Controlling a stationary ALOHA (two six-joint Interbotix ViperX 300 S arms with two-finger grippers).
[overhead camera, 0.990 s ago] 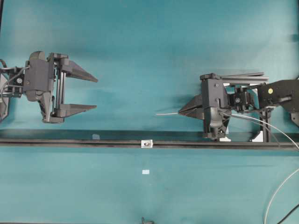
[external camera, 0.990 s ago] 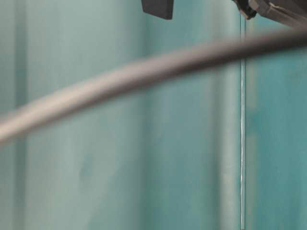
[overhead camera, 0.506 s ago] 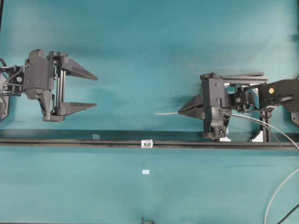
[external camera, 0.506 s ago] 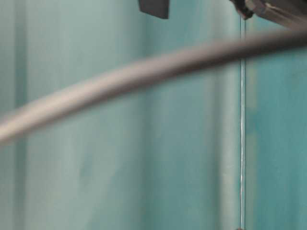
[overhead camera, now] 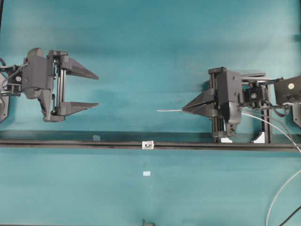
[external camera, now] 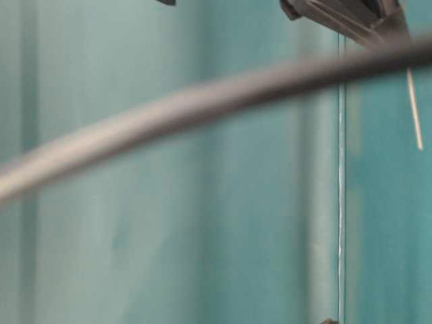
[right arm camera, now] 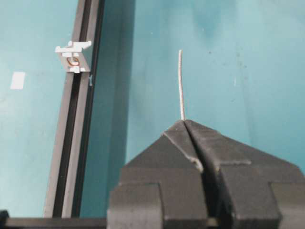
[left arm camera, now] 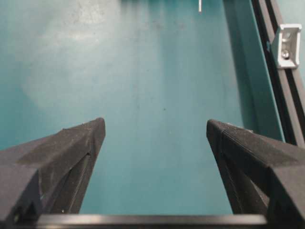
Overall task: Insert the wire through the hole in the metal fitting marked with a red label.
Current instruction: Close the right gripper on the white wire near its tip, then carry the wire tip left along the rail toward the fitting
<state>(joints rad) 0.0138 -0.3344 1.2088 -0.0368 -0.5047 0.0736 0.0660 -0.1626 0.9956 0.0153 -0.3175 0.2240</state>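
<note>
The thin silver-grey wire (overhead camera: 169, 110) sticks out leftward from the tip of my right gripper (overhead camera: 184, 108), which is shut on it. In the right wrist view a short length of wire (right arm camera: 180, 86) rises straight from the closed fingertips (right arm camera: 184, 122). The metal fitting (overhead camera: 148, 145), a small white square block, sits on the black rail, below and left of the wire's tip. Its hole (right arm camera: 72, 60) shows as a dark, slightly reddish centre. My left gripper (overhead camera: 97, 91) hovers open at far left with nothing between its fingers (left arm camera: 86, 138); the fitting (left arm camera: 287, 45) lies ahead to its right.
The black rail (overhead camera: 70, 143) runs across the whole table. A small white patch (overhead camera: 146, 173) lies below the fitting and a dark fitting (overhead camera: 148, 222) at the bottom edge. A pale grey cable (overhead camera: 277, 197) and a black cable (overhead camera: 291, 216) trail at lower right. A blurred cable (external camera: 202, 101) crosses the table-level view.
My right wrist has rolled and drawn back a little to the right; the wire has risen slightly away from the rail. The left gripper has drifted slightly away from the rail, still open.
</note>
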